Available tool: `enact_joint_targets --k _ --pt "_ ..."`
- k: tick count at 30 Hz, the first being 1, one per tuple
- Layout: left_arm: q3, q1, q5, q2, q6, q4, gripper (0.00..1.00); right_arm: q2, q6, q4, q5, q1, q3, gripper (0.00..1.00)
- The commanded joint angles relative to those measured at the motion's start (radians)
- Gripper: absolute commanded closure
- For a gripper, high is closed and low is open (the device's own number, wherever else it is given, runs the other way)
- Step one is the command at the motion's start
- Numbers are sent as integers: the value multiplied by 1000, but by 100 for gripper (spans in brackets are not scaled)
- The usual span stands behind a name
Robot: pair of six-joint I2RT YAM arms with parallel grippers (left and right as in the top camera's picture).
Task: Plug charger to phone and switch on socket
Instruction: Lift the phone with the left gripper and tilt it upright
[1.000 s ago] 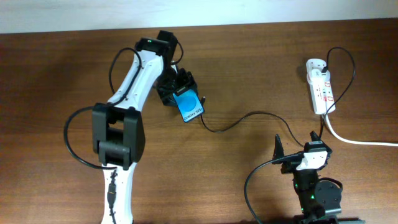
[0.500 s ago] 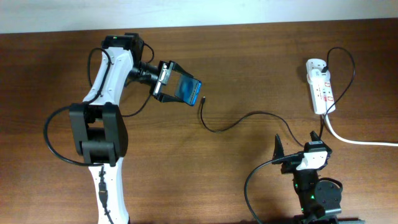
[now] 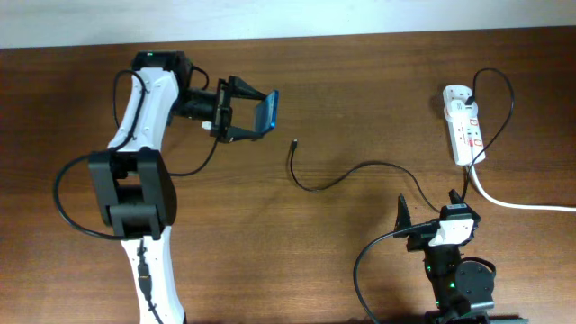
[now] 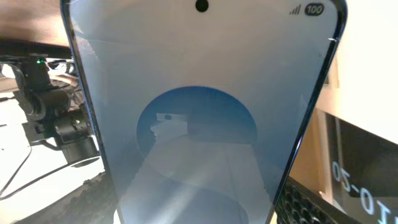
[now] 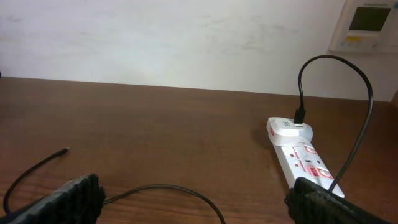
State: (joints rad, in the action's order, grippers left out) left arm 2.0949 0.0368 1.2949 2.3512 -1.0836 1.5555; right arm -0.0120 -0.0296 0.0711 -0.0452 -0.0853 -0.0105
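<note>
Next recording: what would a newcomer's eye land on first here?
The left claw holds the phone off the table at upper left, turned on edge in the overhead view, its blue screen filling the left wrist view. The charger tip lies loose mid-table, not plugged into the phone; the socket sits far right.

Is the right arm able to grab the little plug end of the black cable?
Probably yes: the plug tip lies alone on the table, nothing blocks it, and the right fingers are open.
</note>
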Motion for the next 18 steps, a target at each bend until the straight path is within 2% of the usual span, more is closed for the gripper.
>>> enact_joint_targets --k 1,18 --pt "29 -16 52 5 -22 2 100 5 0 7 -15 -6 5 2" --pt "29 -16 41 5 -22 2 100 5 0 5 -15 -6 5 2"
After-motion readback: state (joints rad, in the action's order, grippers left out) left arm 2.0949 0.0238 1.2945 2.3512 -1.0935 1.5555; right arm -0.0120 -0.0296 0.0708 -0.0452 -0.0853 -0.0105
